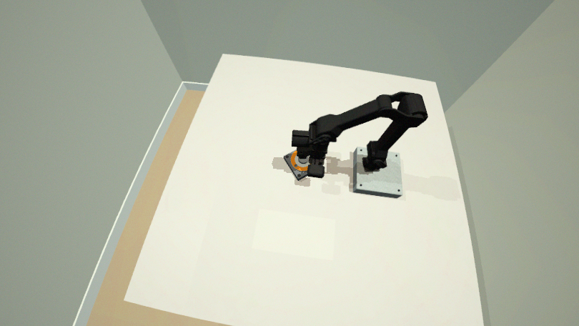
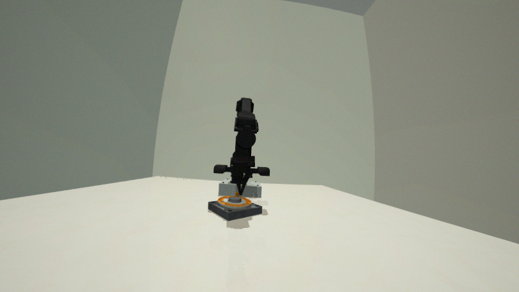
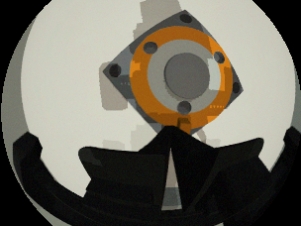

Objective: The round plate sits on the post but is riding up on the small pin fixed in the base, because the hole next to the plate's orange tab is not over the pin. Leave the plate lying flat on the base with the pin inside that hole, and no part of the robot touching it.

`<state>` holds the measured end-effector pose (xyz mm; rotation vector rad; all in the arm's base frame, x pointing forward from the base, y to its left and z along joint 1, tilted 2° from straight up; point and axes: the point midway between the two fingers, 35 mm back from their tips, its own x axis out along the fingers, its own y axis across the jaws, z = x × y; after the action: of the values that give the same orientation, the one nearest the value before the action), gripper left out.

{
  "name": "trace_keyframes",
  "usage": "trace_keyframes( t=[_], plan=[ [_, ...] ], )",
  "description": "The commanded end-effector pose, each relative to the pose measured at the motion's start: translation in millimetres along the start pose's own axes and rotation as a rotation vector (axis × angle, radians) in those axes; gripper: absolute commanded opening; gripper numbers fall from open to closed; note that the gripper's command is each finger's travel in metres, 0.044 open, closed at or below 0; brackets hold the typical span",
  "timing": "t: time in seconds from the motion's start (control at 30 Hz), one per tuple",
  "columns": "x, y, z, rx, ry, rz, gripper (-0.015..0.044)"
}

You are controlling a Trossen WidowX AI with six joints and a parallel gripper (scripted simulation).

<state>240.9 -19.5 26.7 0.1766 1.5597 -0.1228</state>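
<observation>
Two black fingers of the gripper (image 3: 173,129) are pinched together on nothing, their tip at the small orange tab (image 3: 182,121) of the round orange-and-grey plate (image 3: 147,88) on the dark square base (image 3: 118,71). Nudge the tab sideways gently, turning the plate about the grey centre post (image 3: 186,76).

plate (image 3: 149,84) on base (image 3: 115,71), post (image 3: 186,75) through its middle
</observation>
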Motion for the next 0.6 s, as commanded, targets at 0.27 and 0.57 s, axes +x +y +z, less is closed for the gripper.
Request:
trace_keyframes(
  t=[0.27,0.57],
  plan=[
    [-2.5,-16.0,-3.4,0.002,-0.005,-0.005,0.0000],
    [-3.1,-26.4,-2.2,0.002,-0.005,-0.006,0.0000]
  ],
)
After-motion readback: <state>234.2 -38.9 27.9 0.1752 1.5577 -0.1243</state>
